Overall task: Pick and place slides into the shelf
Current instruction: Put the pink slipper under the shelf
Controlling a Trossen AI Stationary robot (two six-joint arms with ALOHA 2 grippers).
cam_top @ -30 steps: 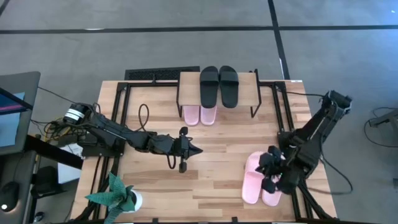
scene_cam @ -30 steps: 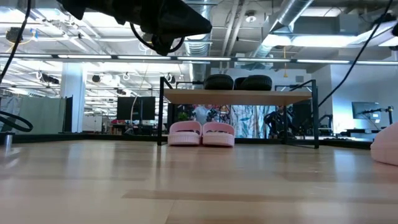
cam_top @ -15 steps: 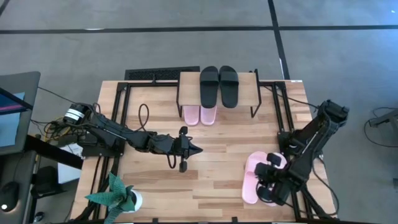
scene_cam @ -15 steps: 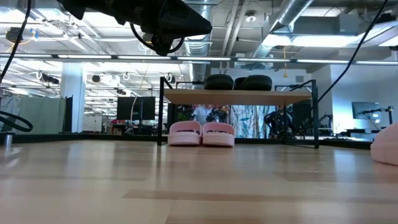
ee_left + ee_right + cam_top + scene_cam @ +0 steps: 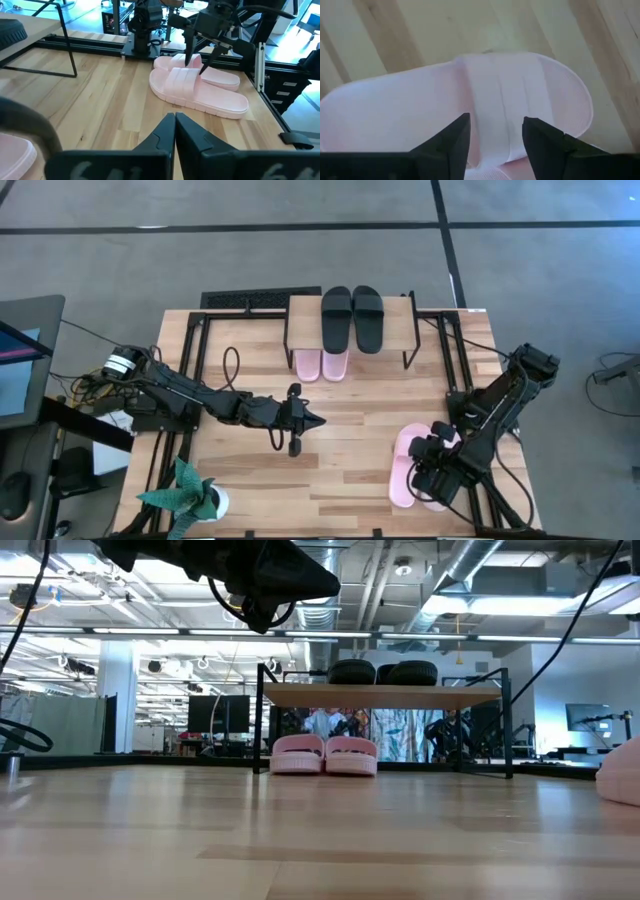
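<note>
Right end effector [image 5: 428, 480] hangs over the near right part of the surface [image 5: 350, 405], fingers spread wide above the strap of a pale pink slide [image 5: 470, 107], holding nothing; a second pink slide [image 5: 403, 467] lies just beside. Left end effector [image 5: 310, 420] waits at mid-surface, fingers pressed together, empty. On the shelf [image 5: 352, 340] at the far edge: black pair [image 5: 352, 318] on top, pink pair [image 5: 321, 365] underneath.

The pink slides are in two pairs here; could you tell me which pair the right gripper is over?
The loose pair on the bare table near the right edge, under the open right gripper. The other pink pair sits under the shelf.
</note>
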